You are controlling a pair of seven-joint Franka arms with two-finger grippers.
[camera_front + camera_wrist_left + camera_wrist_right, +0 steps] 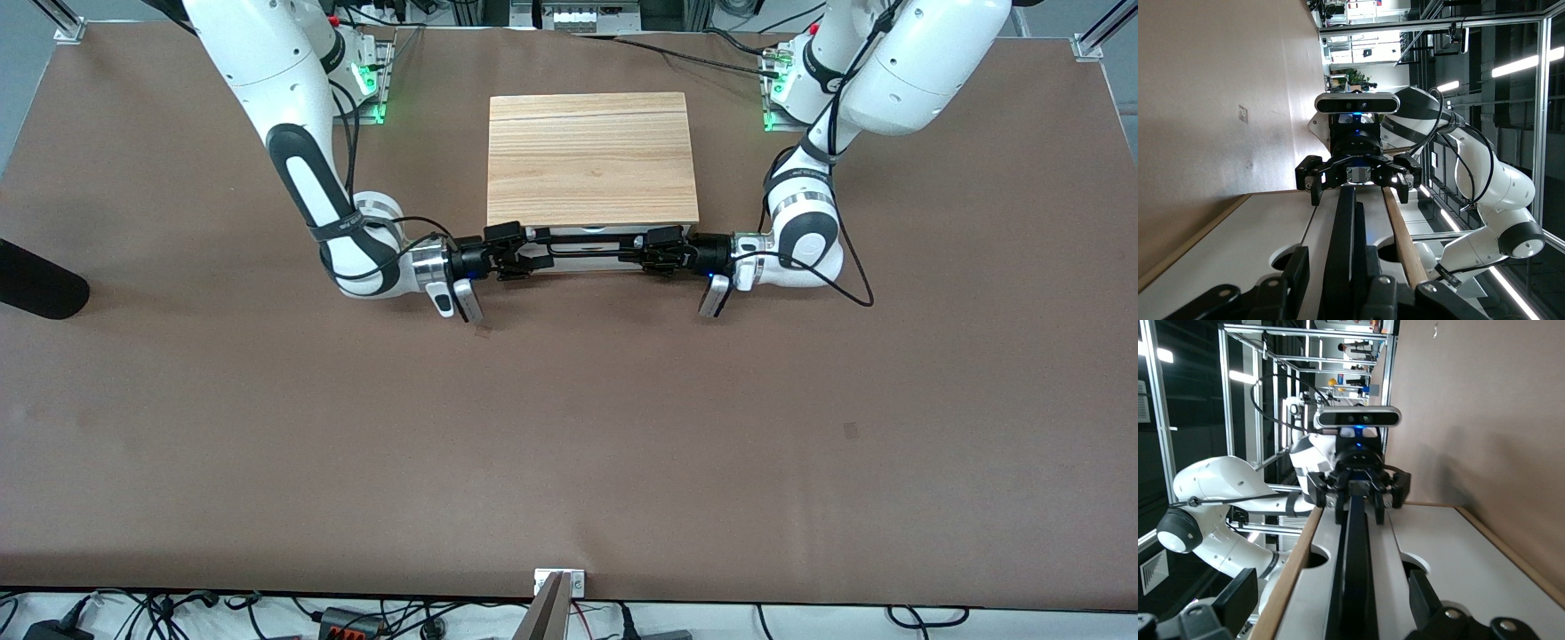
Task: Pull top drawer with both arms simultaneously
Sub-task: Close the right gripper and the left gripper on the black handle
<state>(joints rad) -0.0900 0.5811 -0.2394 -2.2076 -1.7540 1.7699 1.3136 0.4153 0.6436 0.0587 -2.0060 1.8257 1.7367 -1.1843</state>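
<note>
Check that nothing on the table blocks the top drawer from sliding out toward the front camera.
Nothing visible blocks it. The brown table in front of the top drawer is bare toward the front camera. The left pincer and right pincer each sit at an end of the black handle, beside the drawer's path, not across it.

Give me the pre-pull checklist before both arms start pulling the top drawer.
1. Left gripper at one end of the handle: ok.
2. Right gripper at the other end: ok.
3. Left gripper shut on the handle: cannot tell.
4. Right gripper fingers straddle the handle: ok; clamped tight: not yet.
5. Grippers level across the top drawer: ok.
6. Table in front of the drawer free of obstacles: ok.
</note>
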